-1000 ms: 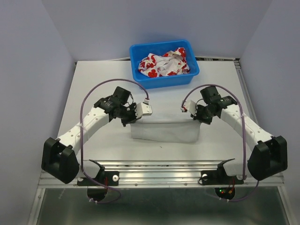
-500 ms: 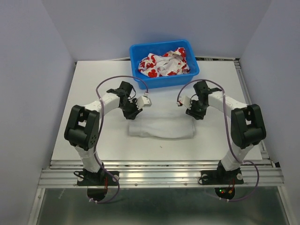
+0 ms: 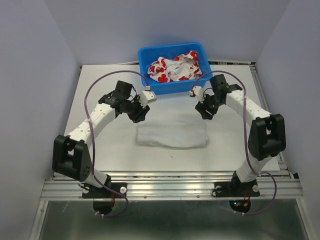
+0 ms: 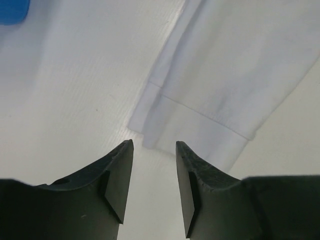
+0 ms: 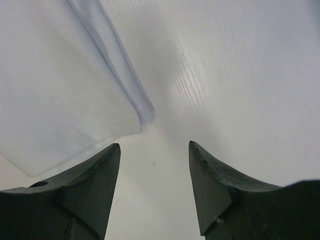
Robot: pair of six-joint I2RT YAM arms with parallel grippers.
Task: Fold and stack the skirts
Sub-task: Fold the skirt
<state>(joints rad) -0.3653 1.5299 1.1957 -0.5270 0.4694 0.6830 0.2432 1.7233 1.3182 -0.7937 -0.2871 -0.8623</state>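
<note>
Snagging could undo the folded plain white cloth skirt (image 3: 172,135), as the left hand (image 4: 154,146) and right hand (image 5: 154,146), both part-open and empty, hang near its far corners.

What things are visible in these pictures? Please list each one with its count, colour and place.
white skirt: one, plain white, folded flat near the middle of the table.
patterned skirt: one, white with red blotches, crumpled inside the tub.
blue tub: one, blue, at the far edge of the table, beyond the white skirt.
table: one, white, under everything.
purple cables: two, one looping along each arm.
left gripper: one, black fingers, open and empty, by the far left corner of the white skirt.
right gripper: one, black fingers, open and empty, by the far right corner.
</note>
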